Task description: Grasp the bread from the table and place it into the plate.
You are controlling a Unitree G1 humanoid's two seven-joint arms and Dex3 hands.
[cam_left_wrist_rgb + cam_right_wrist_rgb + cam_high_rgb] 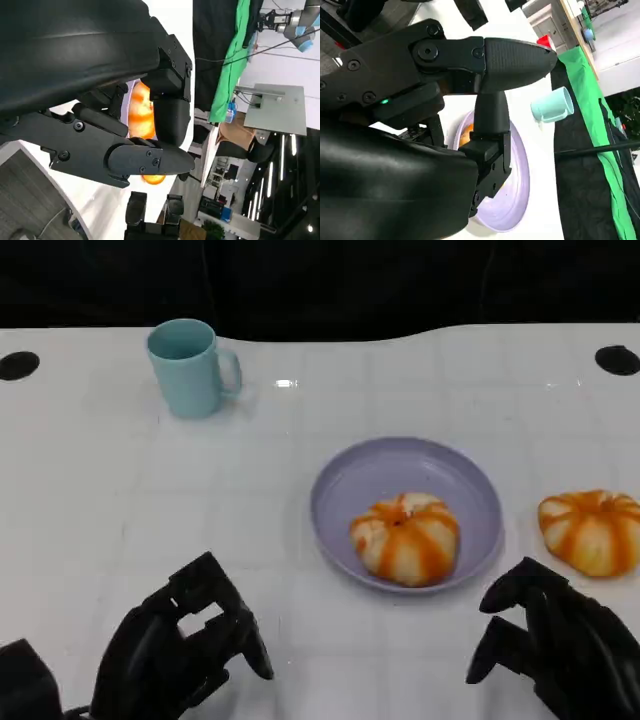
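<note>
One bread (406, 537) is seen inside the purple plate (350, 480), toward its near rim, while a second bread (592, 530) lies on the white table (120, 500) just right of the plate, cut off by the picture's edge. Open tabletop is left between the plate and the blue mug (190, 367) (far left). The left hand (185, 645) and right hand (550, 640) are held low at the near edge, fingers nearly closed, nothing grasped.
</note>
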